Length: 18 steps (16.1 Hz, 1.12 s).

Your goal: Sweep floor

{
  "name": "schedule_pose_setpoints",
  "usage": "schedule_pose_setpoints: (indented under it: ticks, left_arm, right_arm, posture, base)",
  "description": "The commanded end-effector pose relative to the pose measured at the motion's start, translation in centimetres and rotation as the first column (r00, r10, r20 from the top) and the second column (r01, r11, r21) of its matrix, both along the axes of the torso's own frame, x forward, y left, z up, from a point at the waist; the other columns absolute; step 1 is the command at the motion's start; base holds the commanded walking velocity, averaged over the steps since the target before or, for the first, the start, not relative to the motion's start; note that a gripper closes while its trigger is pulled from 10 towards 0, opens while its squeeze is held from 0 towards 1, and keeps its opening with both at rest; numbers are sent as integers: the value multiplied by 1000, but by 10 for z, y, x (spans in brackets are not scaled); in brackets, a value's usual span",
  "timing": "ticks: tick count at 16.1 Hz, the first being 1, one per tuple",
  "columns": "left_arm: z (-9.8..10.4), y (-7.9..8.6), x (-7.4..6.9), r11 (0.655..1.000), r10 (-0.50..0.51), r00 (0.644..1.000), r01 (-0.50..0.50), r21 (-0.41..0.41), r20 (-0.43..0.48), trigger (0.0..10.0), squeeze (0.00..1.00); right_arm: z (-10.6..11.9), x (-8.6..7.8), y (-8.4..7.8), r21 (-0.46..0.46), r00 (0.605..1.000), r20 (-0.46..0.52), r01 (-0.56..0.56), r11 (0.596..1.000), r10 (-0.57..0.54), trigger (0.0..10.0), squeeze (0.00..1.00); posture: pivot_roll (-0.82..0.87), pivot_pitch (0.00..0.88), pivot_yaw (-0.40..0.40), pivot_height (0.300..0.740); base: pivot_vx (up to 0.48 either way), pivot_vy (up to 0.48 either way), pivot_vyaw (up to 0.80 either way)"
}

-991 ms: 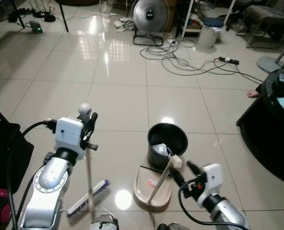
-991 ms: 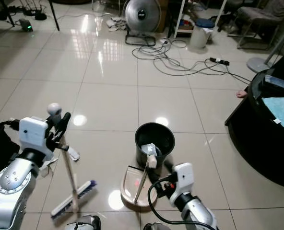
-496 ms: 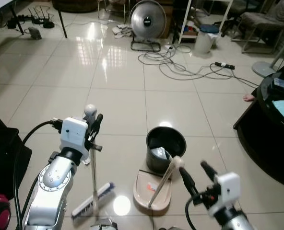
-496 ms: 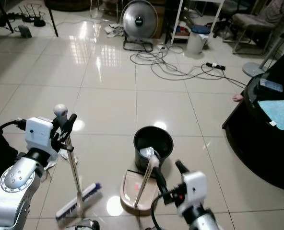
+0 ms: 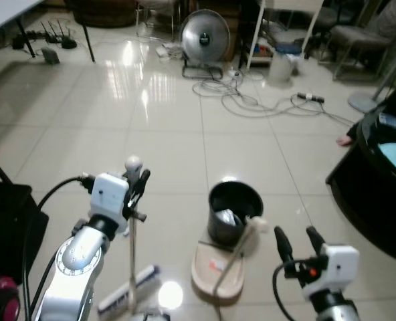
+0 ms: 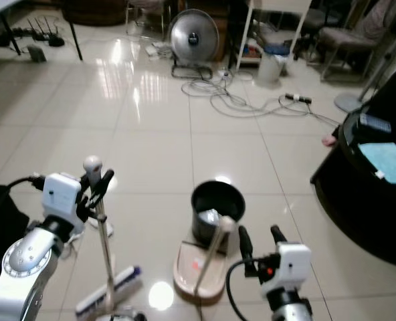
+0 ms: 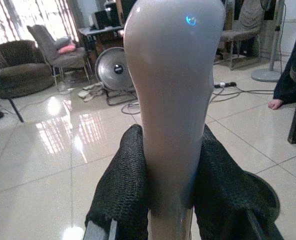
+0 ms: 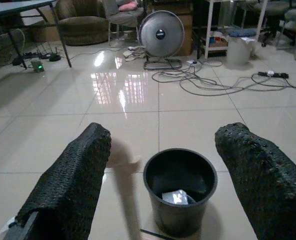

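My left gripper (image 5: 138,182) is shut on the pale broom handle (image 5: 132,227) just below its round knob, holding the broom upright. In the left wrist view the handle (image 7: 173,100) sits clamped between both black fingers (image 7: 122,192). The broom head (image 5: 128,295) rests on the tiles beside me. A black bin (image 5: 235,211) with crumpled paper (image 8: 176,197) inside stands ahead. A beige dustpan (image 5: 215,273) lies in front of it, its long handle (image 5: 246,235) leaning towards the bin. My right gripper (image 5: 296,238) is open, to the right of that handle and apart from it.
A black bag (image 5: 11,224) sits at my left and a black table (image 5: 385,180) at my right, with a person's foot (image 5: 346,140) by it. Cables (image 5: 251,100), a power strip (image 5: 310,98), a floor fan (image 5: 203,37) and a white bin (image 5: 280,60) lie further ahead.
My right gripper has drawn back to the right, away from the dustpan handle, and stands open. The camera has shifted. My left gripper still holds the broom.
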<state>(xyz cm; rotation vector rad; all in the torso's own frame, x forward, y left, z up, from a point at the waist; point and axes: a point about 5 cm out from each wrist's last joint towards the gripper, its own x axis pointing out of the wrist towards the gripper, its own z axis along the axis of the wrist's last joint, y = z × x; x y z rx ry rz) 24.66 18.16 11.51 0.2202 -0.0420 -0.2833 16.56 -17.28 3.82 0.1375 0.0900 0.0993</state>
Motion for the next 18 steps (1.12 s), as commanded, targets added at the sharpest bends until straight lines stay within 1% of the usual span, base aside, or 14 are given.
schedule_pose_setpoints:
  ticks: [1, 4, 5, 6, 7, 9, 11, 12, 13, 14, 15, 16, 17, 18]
  left_arm:
    - [3, 3, 0, 1000, -1, 1000, 1, 14, 29, 10000, 0]
    - [1, 7, 1, 1000, 1, 1000, -2, 22, 25, 10000, 0]
    - [2, 8, 2, 1000, 1, 1000, -2, 24, 26, 10000, 0]
    - [4, 8, 3, 1000, -2, 999, 1, 27, 34, 10000, 0]
    - [5, 8, 3, 1000, -3, 999, 2, 27, 36, 10000, 0]
    - [11, 4, 4, 996, -22, 997, 16, 87, 70, 10000, 0]
    - [16, -1, 5, 994, -44, 995, 35, 99, 91, 10000, 0]
    - [17, -2, 6, 996, -34, 995, 27, 80, 89, 10000, 0]
    - [17, -2, 7, 999, -26, 996, 22, 44, 80, 10000, 0]
    - [17, -2, 8, 999, -19, 997, 16, 30, 72, 10000, 0]
    - [19, -3, 9, 999, -17, 997, 15, 32, 74, 10000, 0]
    - [19, -4, 9, 999, -20, 997, 17, 37, 77, 10000, 0]
    - [21, -6, 10, 999, -27, 996, 24, 40, 81, 10000, 0]
    - [22, -7, 11, 999, -31, 996, 28, 40, 85, 10000, 0]
  right_arm:
    - [-9, -1, -7, -8, 1000, -13, 7, 1000, -7, 10000, 0]
    - [-22, 4, -23, -18, 1000, -26, 11, 1000, -11, 10000, 0]
    - [-23, 7, -25, -29, 1000, -22, 3, 1000, -3, 10000, 0]
    - [-24, 13, -23, -32, 1000, -16, -10, 999, 10, 10000, 0]
    - [-25, 14, -22, -33, 1000, -13, -15, 999, 14, 10000, 0]
    - [-40, 19, -26, -26, 999, -41, -18, 999, 17, 10000, 0]
    - [-49, 22, -30, -20, 998, -67, -12, 1000, 11, 10000, 0]
    - [-57, 21, -36, -14, 995, -98, -4, 1000, 2, 10000, 0]
    - [-63, 17, -43, -12, 992, -125, 6, 1000, -8, 10000, 0]
    - [-65, 15, -46, -11, 990, -137, 12, 1000, -13, 10000, 0]
    - [-71, 7, -59, -10, 984, -176, 27, 1000, -28, 10000, 0]
    - [-73, 3, -65, -9, 981, -191, 35, 999, -36, 10000, 0]
    - [-76, -3, -78, -9, 976, -213, 46, 999, -47, 10000, 0]
    - [-75, -6, -84, -24, 974, -220, 51, 998, -56, 10000, 0]
  posture:
    - [59, 45, -23, 740]
    - [63, 48, -22, 740]
    - [64, 48, -22, 740]
    - [66, 48, -18, 740]
    - [66, 48, -18, 740]
    - [65, 47, -14, 740]
    - [62, 46, -8, 740]
    - [61, 50, -6, 740]
    - [59, 49, -4, 740]
    - [57, 50, -1, 740]
    - [54, 52, 3, 740]
    - [54, 52, 3, 740]
    - [53, 55, 5, 740]
    - [54, 56, 6, 740]
  base:
    - [0, 326, 0]
    - [0, 329, 0]
    - [0, 326, 0]
    - [0, 330, 0]
    - [0, 330, 0]
    - [0, -161, 0]
    - [0, -401, 0]
    - [0, -480, 0]
    - [0, 0, 0]
    - [0, 0, 0]
    - [0, 0, 0]
    - [0, 0, 0]
    - [0, 0, 0]
    - [0, 0, 0]
